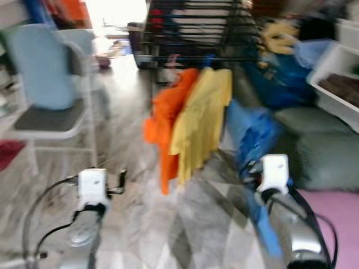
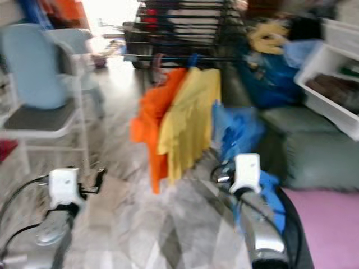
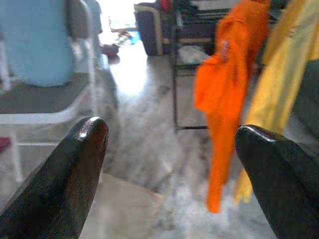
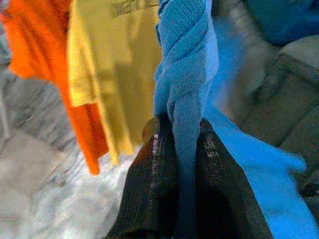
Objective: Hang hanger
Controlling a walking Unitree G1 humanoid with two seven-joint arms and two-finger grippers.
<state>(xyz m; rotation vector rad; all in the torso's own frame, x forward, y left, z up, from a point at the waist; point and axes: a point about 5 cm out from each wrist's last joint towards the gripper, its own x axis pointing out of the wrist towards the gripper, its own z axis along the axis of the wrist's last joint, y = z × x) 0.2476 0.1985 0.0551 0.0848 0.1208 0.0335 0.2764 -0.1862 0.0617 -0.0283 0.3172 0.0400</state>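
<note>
An orange garment and a yellow garment hang side by side from the black rail of a drying rack. Their hangers are too blurred to make out. My right gripper is shut on a twisted blue garment, which it holds up just right of the yellow one. More of the blue garment trails down past my right arm. Lower left, my left gripper is open with nothing between its fingers, pointing toward the orange garment from a distance.
A light blue chair with a white frame stands at the left. Grey cushions, a white bin and a pink surface crowd the right. Grey marbled floor lies between my arms. Head views are blurred.
</note>
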